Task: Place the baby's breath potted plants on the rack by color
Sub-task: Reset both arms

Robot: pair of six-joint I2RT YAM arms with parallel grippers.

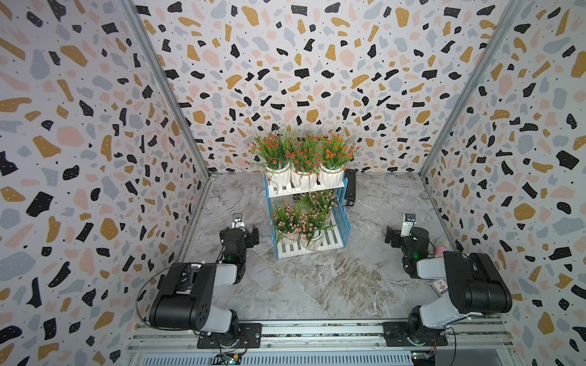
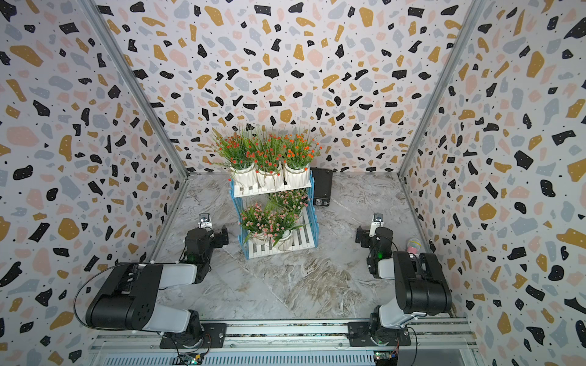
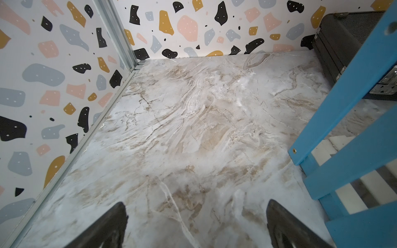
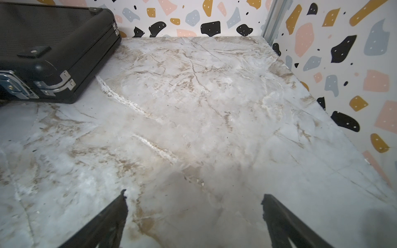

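Note:
The rack [image 1: 343, 218] [image 2: 312, 226] stands mid-table, white slats between blue picket sides. Three orange-red baby's breath potted plants [image 1: 302, 158] [image 2: 269, 157] line its upper shelf in white ribbed pots. Three pink ones [image 1: 309, 223] [image 2: 272, 223] crowd the lower shelf, one set behind the other two. My left gripper [image 1: 239, 236] [image 3: 196, 203] hovers low over bare marble just left of the rack, open and empty, with the rack's blue side panel [image 3: 343, 107] close beside it. My right gripper [image 1: 407, 236] [image 4: 194, 193] sits well to the rack's right, open with nothing between its fingers.
A black briefcase [image 1: 350, 187] [image 2: 322, 187] [image 3: 339, 38] [image 4: 53, 47] lies behind the rack's right side. A small pink and yellow object [image 1: 442, 247] and a printed card box [image 1: 439, 286] sit by the right arm. Patterned walls enclose three sides.

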